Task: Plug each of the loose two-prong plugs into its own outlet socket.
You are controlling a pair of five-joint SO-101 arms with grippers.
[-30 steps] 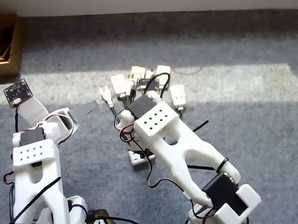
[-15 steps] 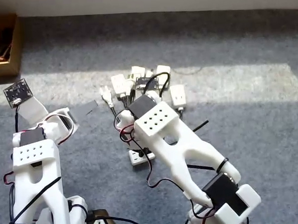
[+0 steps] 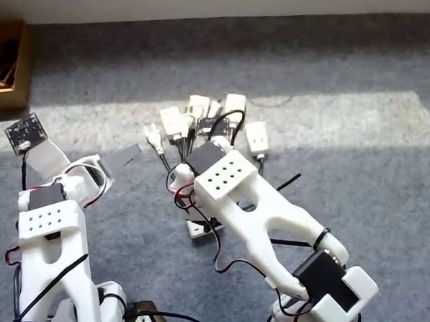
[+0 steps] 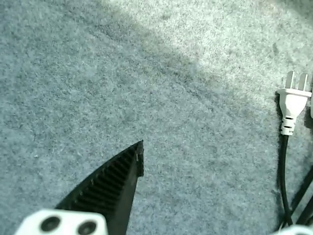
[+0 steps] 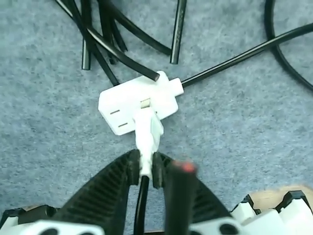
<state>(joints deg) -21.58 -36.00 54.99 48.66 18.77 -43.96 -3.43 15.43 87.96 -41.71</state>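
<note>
Right gripper point(image 5: 145, 164) around plug point(image 5: 149, 131) at outlet socket point(image 5: 120, 108)

my right arm point(image 3: 249, 199) lies over a white outlet socket point(image 3: 201, 227), pointing at a cluster of white plugs point(image 3: 198, 118); one loose plug point(image 3: 154, 137) lies nearer my left arm point(image 3: 51, 220).

The right arm point(image 3: 230, 178) lowers slightly, and the black cable loop point(image 3: 232, 120) beyond it shifts with it.
</note>
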